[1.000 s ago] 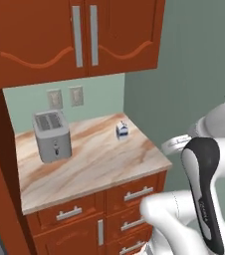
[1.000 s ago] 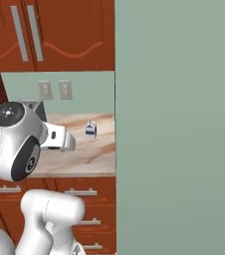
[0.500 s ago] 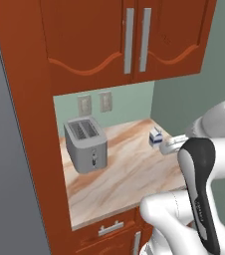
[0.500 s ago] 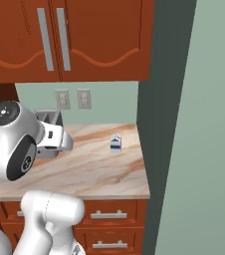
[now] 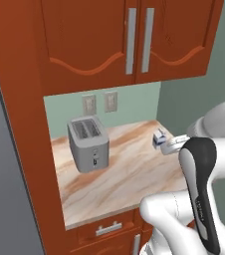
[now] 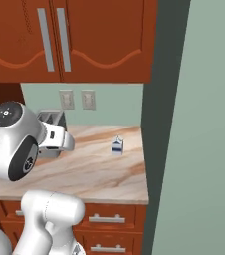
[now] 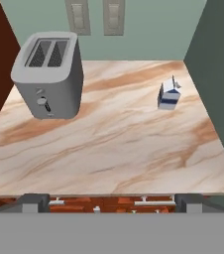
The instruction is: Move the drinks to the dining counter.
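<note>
Both base cameras are looking forward and down from behind the arm, left and right, at the same marbled counter with its toaster and carton, while the hand camera is looking down on it from closer.

grey toaster upright on narrow marbled counter, under wood cabinets.

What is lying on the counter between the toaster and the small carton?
Nothing. In the hand view, bare marbled counter runs from the toaster to the carton. The right base view shows the same bare stretch.
</note>
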